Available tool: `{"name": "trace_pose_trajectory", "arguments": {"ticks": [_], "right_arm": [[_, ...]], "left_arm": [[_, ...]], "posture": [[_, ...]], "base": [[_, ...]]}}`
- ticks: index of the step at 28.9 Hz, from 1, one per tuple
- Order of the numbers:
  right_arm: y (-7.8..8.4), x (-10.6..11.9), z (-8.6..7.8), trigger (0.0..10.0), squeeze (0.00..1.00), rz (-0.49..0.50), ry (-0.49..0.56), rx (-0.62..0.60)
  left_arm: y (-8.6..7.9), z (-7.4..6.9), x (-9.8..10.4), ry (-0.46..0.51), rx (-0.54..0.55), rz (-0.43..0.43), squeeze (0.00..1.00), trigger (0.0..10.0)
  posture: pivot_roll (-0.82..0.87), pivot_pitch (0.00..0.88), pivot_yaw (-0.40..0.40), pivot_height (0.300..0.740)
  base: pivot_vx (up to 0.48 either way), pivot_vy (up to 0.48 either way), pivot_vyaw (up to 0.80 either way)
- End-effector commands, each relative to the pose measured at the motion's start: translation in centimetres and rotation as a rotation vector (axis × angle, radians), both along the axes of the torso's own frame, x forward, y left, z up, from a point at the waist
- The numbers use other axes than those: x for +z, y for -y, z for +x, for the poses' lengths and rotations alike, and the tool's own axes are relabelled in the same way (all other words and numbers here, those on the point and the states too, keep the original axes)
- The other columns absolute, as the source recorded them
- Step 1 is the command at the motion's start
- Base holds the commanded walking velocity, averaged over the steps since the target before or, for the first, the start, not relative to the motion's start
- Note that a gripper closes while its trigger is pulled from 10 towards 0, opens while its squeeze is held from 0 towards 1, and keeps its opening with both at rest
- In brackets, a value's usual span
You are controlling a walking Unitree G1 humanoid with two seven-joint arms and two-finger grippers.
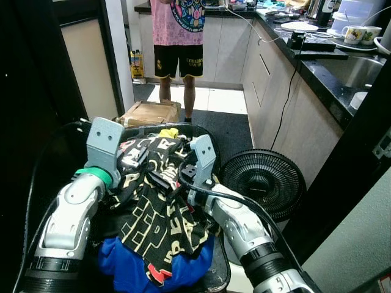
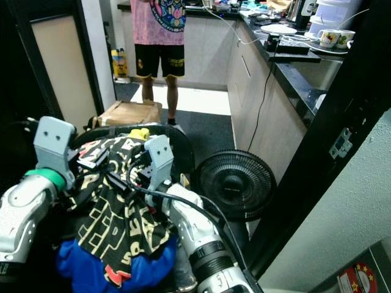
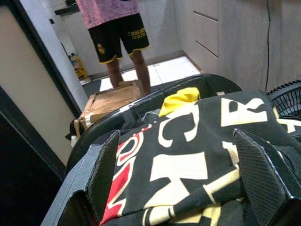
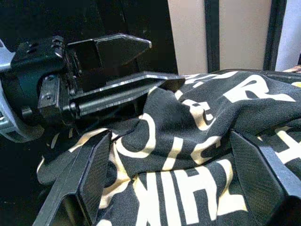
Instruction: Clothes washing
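A black garment (image 1: 156, 213) with cream letters and a red patch lies under both grippers in a dark laundry basket (image 3: 207, 80). My left gripper (image 1: 135, 160) is over the garment's left side, fingers (image 3: 108, 174) spread open with cloth lying between them. From the right, my right gripper (image 1: 161, 177) reaches into the same cloth, its fingers (image 4: 89, 179) also wide apart. The left gripper (image 4: 117, 70) appears in the right wrist view, its tip at a fold of the garment. A blue garment (image 1: 122, 262) sits below, and a yellow item (image 1: 169, 132) at the basket's far side.
A black floor fan (image 1: 263, 180) stands just right of the basket. A cardboard box (image 1: 149, 113) sits behind it, and a person (image 1: 177, 36) stands beyond on the tiled floor. Kitchen cabinets and a counter (image 1: 330, 61) run along the right; a dark door frame (image 1: 354, 152) is close.
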State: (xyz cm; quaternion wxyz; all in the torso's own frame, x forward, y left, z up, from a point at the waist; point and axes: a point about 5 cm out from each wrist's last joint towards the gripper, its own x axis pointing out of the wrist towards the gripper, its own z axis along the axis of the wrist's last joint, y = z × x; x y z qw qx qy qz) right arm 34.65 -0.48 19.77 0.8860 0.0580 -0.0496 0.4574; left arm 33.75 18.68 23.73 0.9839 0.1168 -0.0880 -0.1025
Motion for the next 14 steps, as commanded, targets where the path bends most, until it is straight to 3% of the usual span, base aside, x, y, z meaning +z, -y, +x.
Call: {"name": "trace_pose_trajectory", "arguments": {"ticks": [1, 4, 6, 9, 12, 14], "right_arm": [[-0.4, -0.3, -0.1, 10.0, 0.0, -0.035, -0.022, 0.03], [-0.3, -1.3, 0.1, 10.0, 0.0, -0.112, -0.083, 0.018], [-0.2, -1.5, 0.1, 10.0, 0.0, -0.101, -0.16, 0.006], [-0.2, -1.3, 0.0, 10.0, 0.0, -0.086, -0.172, 0.003], [0.0, -0.7, -0.1, 10.0, 0.0, -0.102, -0.089, -0.003], [0.1, -0.6, -0.3, 10.0, 0.0, -0.168, 0.026, -0.012]], "left_arm": [[0.1, -0.2, -0.2, -0.015, -0.02, 0.008, 0.0, 10.0], [0.3, -0.2, -0.2, -0.032, -0.046, 0.015, 0.0, 10.0], [0.4, -0.3, -0.3, -0.043, -0.067, 0.016, 0.0, 10.0], [0.4, -0.4, -0.3, -0.045, -0.069, 0.016, 0.0, 10.0], [0.4, -0.4, -0.3, -0.048, -0.068, 0.017, 0.0, 10.0], [0.3, -0.4, -0.3, -0.048, -0.068, 0.018, 0.0, 10.0]], "posture": [[0.0, 0.067, 0.0, 0.74], [0.0, 0.062, -0.001, 0.74], [0.0, 0.058, -0.002, 0.74], [0.0, 0.058, -0.002, 0.74], [0.0, 0.054, -0.001, 0.74], [0.0, 0.053, 0.0, 0.74]], "base": [[0.0, 0.0, 0.0], [0.0, 0.0, 0.0], [0.0, 0.0, 0.0], [0.0, 0.0, 0.0], [0.0, 0.0, 0.0], [0.0, 0.0, 0.0]]}}
